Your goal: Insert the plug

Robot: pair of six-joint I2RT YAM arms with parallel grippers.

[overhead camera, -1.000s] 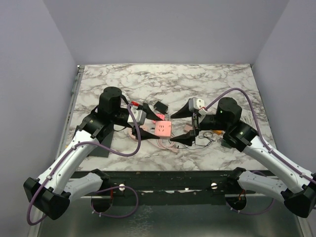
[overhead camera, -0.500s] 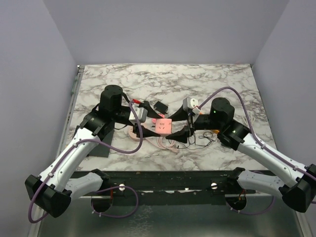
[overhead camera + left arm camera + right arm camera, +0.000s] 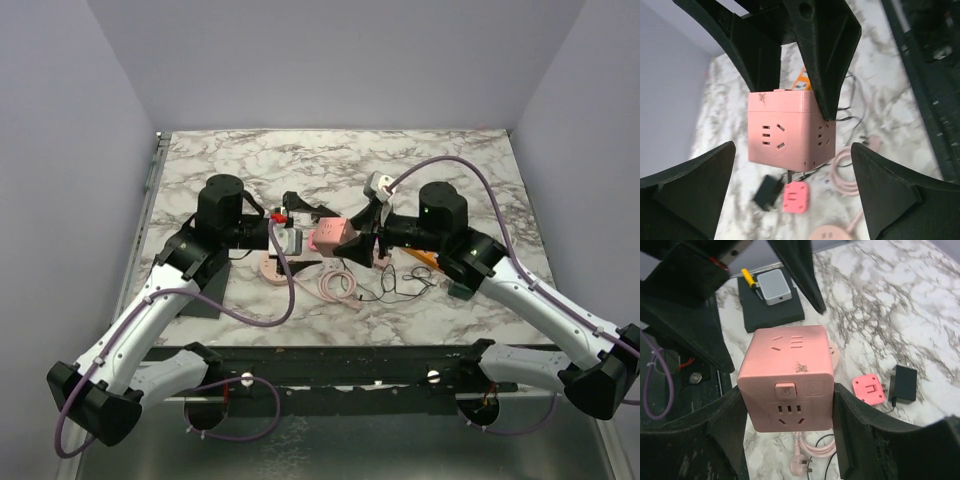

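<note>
Right wrist view: my right claw (image 3: pixel 787 412) is clamped on the pink plastic cube socket block (image 3: pixel 785 360), one finger against each side face, holding it clear of the grey-veined marble table (image 3: pixel 880 305). In the left wrist view my left claw (image 3: pixel 792 150) is spread wide. Its fingers flank the cube without touching it, and they grip nothing. Below, the small pink square lies on the marble just beside a black adapter (image 3: pixel 902 382), with a coiled pink cable (image 3: pixel 812 445) nearby. I judge the cube is the plug and is already picked up. Next, my left claw should draw back and leave the cube to my right claw.
</note>
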